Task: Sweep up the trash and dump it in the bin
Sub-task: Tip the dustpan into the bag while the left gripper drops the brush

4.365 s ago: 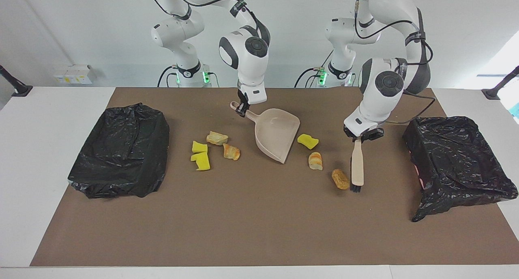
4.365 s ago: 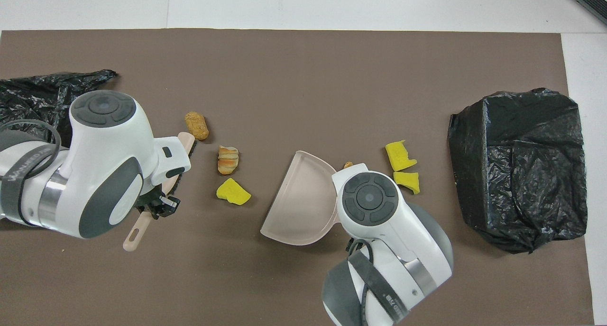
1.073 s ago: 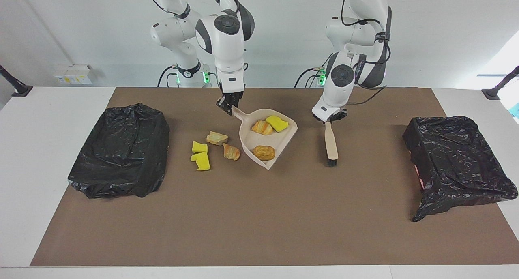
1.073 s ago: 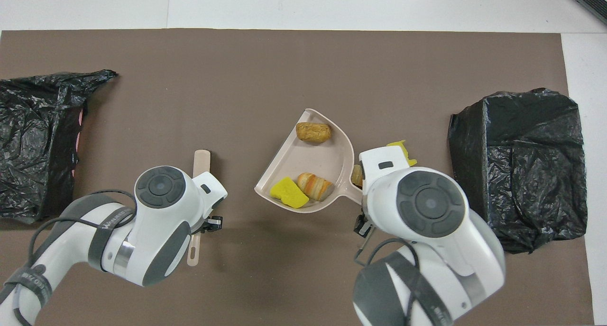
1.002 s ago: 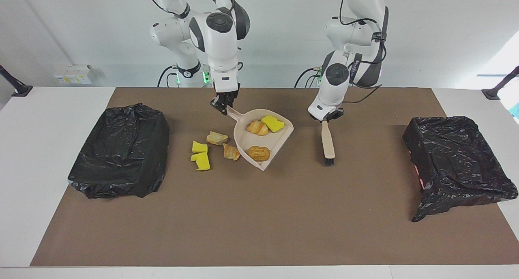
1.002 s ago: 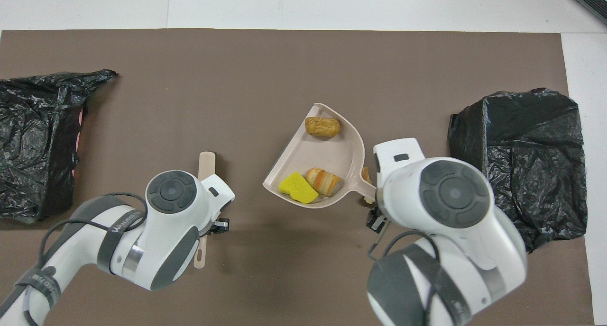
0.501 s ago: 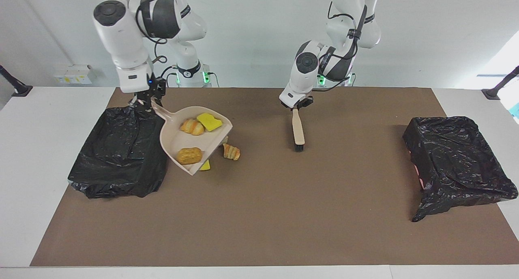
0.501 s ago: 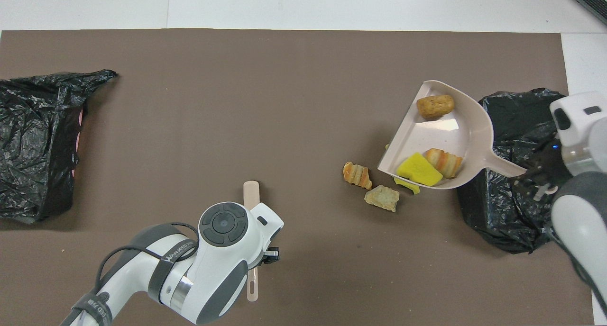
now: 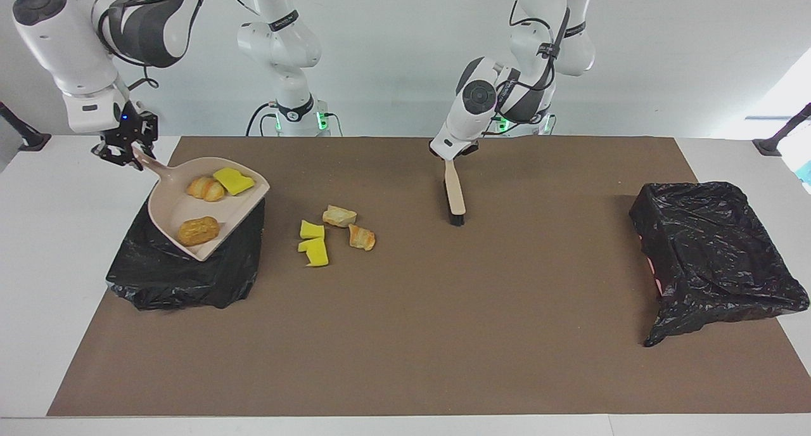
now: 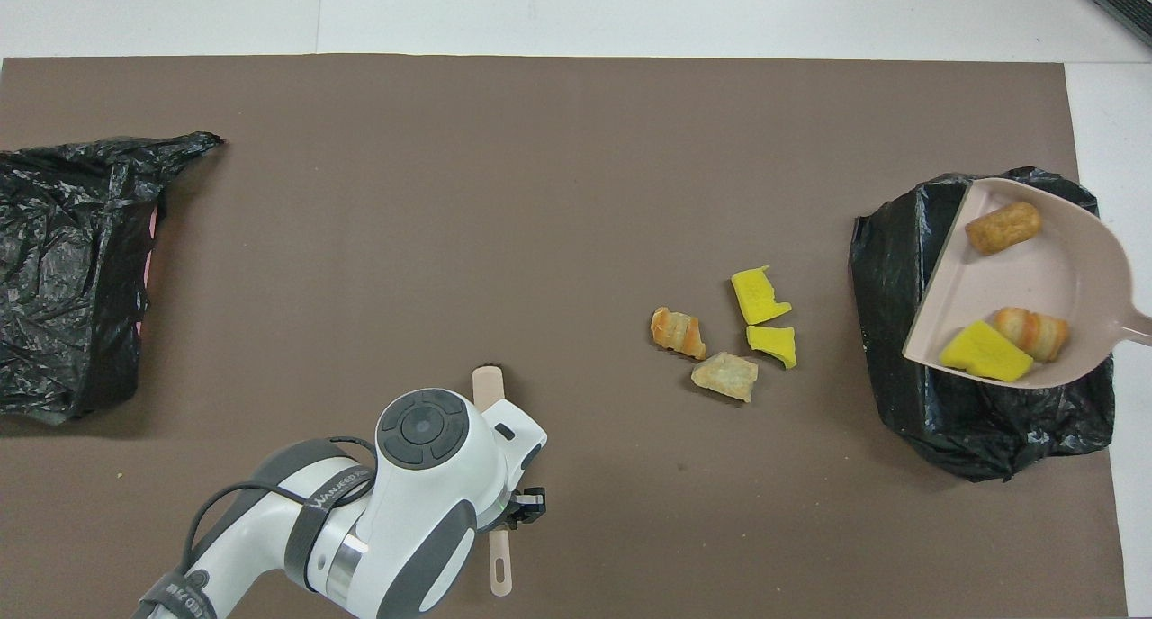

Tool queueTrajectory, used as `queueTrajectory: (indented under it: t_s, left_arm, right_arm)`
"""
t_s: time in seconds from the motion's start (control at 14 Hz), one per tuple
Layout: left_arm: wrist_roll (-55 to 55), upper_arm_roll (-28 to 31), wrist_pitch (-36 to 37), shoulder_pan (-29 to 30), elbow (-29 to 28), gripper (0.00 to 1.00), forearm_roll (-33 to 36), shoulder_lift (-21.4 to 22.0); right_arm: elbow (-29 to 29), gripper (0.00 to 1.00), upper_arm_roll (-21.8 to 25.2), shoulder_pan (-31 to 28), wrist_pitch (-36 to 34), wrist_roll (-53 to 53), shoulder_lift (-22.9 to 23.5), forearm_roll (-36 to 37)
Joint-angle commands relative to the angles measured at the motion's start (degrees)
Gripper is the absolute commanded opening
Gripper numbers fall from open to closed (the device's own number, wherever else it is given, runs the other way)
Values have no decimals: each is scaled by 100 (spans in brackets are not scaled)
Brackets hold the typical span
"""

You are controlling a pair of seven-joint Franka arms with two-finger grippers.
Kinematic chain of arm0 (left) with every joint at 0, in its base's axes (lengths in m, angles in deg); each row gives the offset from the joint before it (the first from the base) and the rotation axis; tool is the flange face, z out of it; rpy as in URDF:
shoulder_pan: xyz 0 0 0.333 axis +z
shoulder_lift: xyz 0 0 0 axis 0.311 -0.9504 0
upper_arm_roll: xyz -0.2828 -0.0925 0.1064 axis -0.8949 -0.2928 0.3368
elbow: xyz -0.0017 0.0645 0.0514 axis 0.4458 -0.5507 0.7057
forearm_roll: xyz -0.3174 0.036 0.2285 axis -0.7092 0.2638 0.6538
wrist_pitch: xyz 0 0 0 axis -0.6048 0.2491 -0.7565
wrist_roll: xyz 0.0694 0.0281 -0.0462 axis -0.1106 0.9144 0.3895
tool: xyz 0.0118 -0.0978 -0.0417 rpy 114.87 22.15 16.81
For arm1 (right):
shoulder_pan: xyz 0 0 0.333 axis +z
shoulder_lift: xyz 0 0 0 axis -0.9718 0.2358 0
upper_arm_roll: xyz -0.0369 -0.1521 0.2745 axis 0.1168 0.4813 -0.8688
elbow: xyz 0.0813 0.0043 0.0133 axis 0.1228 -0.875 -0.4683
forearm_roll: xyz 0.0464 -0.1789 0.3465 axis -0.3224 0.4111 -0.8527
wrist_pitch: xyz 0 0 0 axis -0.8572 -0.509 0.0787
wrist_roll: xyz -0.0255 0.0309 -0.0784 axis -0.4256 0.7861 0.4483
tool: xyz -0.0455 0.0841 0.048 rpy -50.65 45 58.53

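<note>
The right gripper (image 9: pixel 130 152) now hangs over the table's edge at the right arm's end, fingers pinched on the handle of the beige dustpan (image 9: pixel 206 206), and that pan has swung clear across from the middle of the mat to sit in the air over the black bin bag (image 9: pixel 184 271) at that end. Half a second back it was only at the bag's inner edge; now its open lip hangs over the bag's middle. Three bits of trash ride in it: a yellow sponge chunk (image 9: pixel 233 180) by a corner of the lip, a striped bread lump (image 9: pixel 204 187) behind it toward the handle, a brown bread lump (image 9: pixel 197 230) near the lip. Nothing has tipped out yet.

Four bits lie uncovered on the brown mat (image 9: pixel 405 334), in the same spots as before: two yellow sponge pieces (image 9: pixel 313 244) touching each other, a tan lump (image 9: pixel 339 216) and an orange-striped lump (image 9: pixel 362 237) just beside them, between the loaded bag and the brush.

The left gripper (image 9: pixel 451 158) has drifted toward the robots, about midway along the mat's edge on their side. It holds the beige brush (image 9: pixel 453 192) by the handle, bristles down at the mat; whether the fingers are easing off I cannot tell, but the brush hangs from them. The second black bag (image 9: pixel 716 258) sits at the left arm's end.
</note>
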Motion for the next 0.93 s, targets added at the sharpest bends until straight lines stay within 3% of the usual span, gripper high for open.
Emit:
queueTrajectory:
  t_s: [0.0,0.36,0.57,0.64,0.86]
  left_arm:
    - [44,117,134,-10,133,100,-10,8]
    - [0,152,293,972,897,100,806,-439]
    - [26,178,118,1316,1450,100,1036,-747]
    - [17,179,-48,1674,1705,100,1045,-904]
    - [-61,187,-226,2142,2110,100,1054,-1002]
  right_arm:
    - [64,0,-107,-66,140,-190,30,698]
    - [-41,0,-310,285,254,-568,21,2219]
    - [-164,0,-310,400,263,-638,21,2572]
    - [-191,0,-310,479,289,-656,30,2756]
    - [-191,0,-310,717,307,-586,47,3100]
